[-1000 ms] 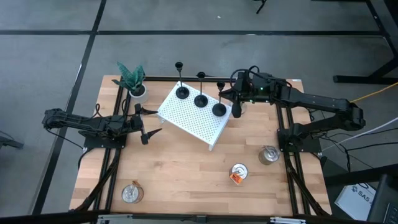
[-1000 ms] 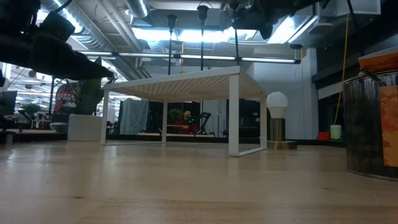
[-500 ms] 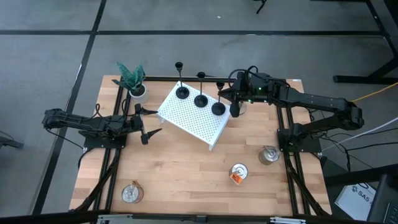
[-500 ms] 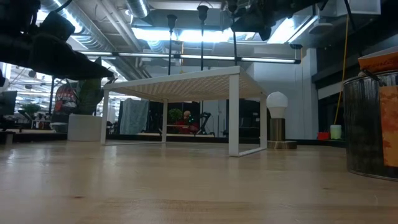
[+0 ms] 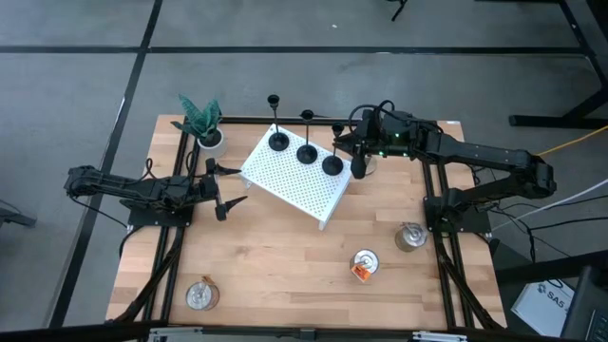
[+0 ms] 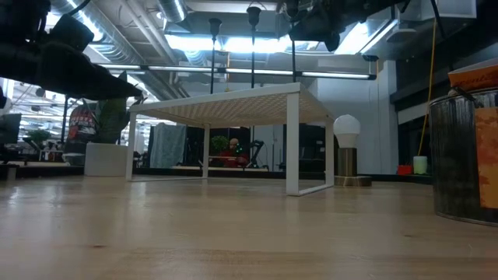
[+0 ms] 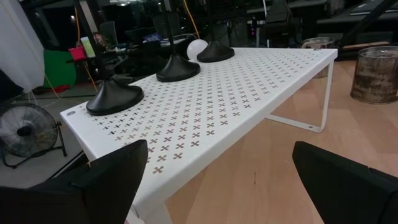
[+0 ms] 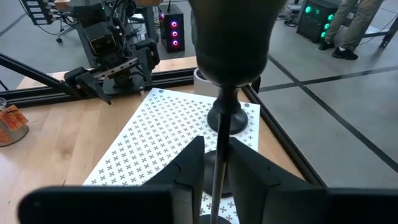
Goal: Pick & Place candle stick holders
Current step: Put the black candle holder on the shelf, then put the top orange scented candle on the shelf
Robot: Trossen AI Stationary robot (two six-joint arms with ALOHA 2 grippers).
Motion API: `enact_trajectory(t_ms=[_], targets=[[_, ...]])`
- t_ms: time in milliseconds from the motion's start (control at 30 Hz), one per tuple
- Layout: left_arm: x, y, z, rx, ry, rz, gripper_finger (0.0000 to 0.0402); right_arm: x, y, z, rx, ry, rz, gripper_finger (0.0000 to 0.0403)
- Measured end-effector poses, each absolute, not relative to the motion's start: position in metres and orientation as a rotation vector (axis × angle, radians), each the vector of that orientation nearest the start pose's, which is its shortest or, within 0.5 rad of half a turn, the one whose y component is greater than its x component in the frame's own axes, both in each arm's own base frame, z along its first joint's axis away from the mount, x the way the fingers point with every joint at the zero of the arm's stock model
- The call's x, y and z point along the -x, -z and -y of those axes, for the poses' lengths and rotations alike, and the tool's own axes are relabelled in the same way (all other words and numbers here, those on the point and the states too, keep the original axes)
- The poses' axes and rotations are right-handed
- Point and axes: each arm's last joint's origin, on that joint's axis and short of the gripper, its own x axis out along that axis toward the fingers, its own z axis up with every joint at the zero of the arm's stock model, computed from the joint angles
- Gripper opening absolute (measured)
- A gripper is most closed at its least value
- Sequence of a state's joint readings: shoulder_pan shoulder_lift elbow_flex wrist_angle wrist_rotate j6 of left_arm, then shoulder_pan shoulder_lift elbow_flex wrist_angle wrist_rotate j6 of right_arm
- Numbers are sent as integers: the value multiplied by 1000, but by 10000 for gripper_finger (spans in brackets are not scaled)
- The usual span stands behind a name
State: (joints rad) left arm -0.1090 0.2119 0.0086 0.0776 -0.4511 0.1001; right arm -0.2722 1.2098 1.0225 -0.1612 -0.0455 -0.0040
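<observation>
Three black candle stick holders stand in a row on a white perforated shelf (image 5: pixel 290 185) at the table's far middle. Their round bases (image 5: pixel 277 142), (image 5: pixel 307 154), (image 5: pixel 332 165) also show in the left wrist view (image 7: pixel 115 98), (image 7: pixel 178 70), (image 7: pixel 216 51). My right gripper (image 5: pixel 354 161) is at the shelf's right end, opening around the rightmost holder (image 8: pixel 231 43). My left gripper (image 5: pixel 228 193) is open and empty by the shelf's left edge, with the shelf ahead between its fingers (image 7: pixel 230 186). My right gripper has the rightmost holder's thin stem (image 8: pixel 217 155) between its two parting fingers (image 8: pixel 186 174), below the cup (image 8: pixel 233 37). The fingers lie across the upright stem and come from the table's right, slanting down. Whether the base (image 5: pixel 332 165) touches the shelf, I cannot tell.
A potted plant (image 5: pixel 201 122) stands at the far left corner. Tin cans stand at the right (image 5: pixel 410 236), near the middle (image 5: pixel 365 264) and at the near left (image 5: pixel 201 294). A bulb-shaped lamp (image 6: pixel 346 152) stands behind the shelf's right end. Black frame rails run along both table sides.
My right gripper has gone a little toward the table's left with the rightmost holder, and is now opening around its stem. The holder stays upright and its base has shifted slightly along the shelf toward the middle holder.
</observation>
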Motion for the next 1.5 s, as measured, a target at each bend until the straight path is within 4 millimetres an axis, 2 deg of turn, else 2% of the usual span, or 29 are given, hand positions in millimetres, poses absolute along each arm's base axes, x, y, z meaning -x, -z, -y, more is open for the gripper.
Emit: enact_trajectory(t_ms=[467, 633, 1500], targets=[[-108, -157, -1, -134, -336, -139, 400, -260, -331, 71, -59, 203, -344, 177], [-108, -157, -1, -134, -336, -138, 400, -258, -333, 70, -60, 188, -338, 200], [-108, -157, -1, -134, -336, -138, 400, -230, -337, 61, -78, 186, -441, 191]])
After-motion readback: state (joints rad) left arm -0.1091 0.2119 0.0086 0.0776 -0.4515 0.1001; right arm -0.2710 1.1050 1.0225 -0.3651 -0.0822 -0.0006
